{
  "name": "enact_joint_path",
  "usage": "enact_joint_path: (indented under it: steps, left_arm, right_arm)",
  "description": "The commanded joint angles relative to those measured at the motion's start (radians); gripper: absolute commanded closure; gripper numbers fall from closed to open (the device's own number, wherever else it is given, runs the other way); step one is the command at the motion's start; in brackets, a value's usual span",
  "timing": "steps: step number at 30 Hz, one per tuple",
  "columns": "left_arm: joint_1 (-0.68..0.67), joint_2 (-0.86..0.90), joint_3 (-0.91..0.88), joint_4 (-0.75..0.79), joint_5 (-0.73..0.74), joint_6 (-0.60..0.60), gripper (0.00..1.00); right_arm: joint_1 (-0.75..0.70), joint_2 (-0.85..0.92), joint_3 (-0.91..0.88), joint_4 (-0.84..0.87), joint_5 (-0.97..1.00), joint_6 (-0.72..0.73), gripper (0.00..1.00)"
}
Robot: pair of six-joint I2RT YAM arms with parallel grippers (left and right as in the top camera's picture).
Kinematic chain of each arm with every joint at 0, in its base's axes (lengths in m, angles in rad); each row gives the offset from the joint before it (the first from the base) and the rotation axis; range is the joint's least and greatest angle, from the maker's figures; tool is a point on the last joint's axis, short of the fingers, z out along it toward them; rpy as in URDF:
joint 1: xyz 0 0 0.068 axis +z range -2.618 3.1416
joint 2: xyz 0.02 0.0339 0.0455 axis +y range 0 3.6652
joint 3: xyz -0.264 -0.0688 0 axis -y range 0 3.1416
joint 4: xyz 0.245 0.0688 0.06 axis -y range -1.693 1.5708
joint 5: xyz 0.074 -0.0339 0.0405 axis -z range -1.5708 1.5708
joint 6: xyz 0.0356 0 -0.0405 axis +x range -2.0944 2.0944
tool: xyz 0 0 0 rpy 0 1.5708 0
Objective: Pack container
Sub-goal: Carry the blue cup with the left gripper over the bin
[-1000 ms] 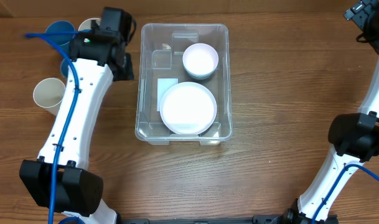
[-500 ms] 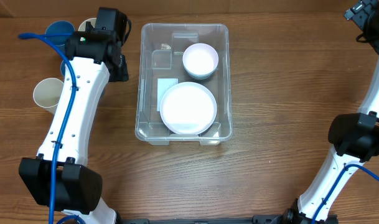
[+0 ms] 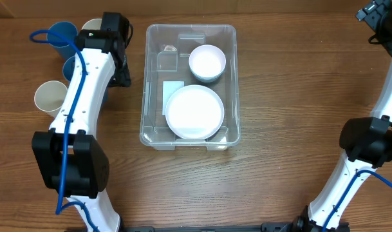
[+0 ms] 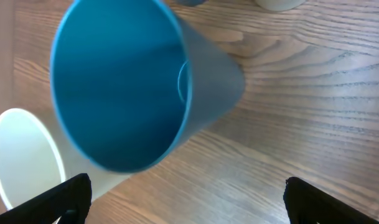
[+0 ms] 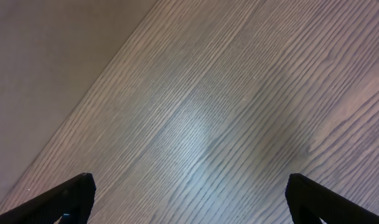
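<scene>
A: "Sitting where, the container [image 3: 154, 96]?"
B: "In the middle of the table [image 3: 279, 96], with a white plate [image 3: 194, 111] and a white bowl [image 3: 207, 62] inside."
A: "And the left hand [image 4: 189, 202]?"
B: "Spread wide above a blue cup [image 4: 121, 87], gripping nothing. A white cup [image 4: 21, 162] stands just beside."
A: "The right hand [image 5: 190, 202]?"
B: "Wide too, over wood at the far right corner."

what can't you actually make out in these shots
Overhead: the left arm covers the left gripper and most of one blue cup.
Overhead: small item in a far corner of the container, too small to name.
Overhead: white label partly under the plate.
Left wrist: cream cup cut by the left edge.
</scene>
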Motion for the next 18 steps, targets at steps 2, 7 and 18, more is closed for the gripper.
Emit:
enact_joint_path:
  steps: [2, 7, 18]
  left_arm:
    - [0.007, 0.034, 0.021, 0.040, -0.020, 0.046, 0.03]
    - [0.007, 0.035, 0.021, 0.113, -0.012, 0.117, 0.07]
    - [0.008, 0.035, 0.012, 0.125, -0.010, 0.124, 0.43]
  right_arm:
    - [0.001, -0.047, 0.032, 0.005, 0.007, 0.005, 0.00]
    - [0.001, -0.047, 0.032, 0.005, 0.007, 0.005, 0.00]
    - [0.001, -0.047, 0.032, 0.005, 0.007, 0.005, 0.00]
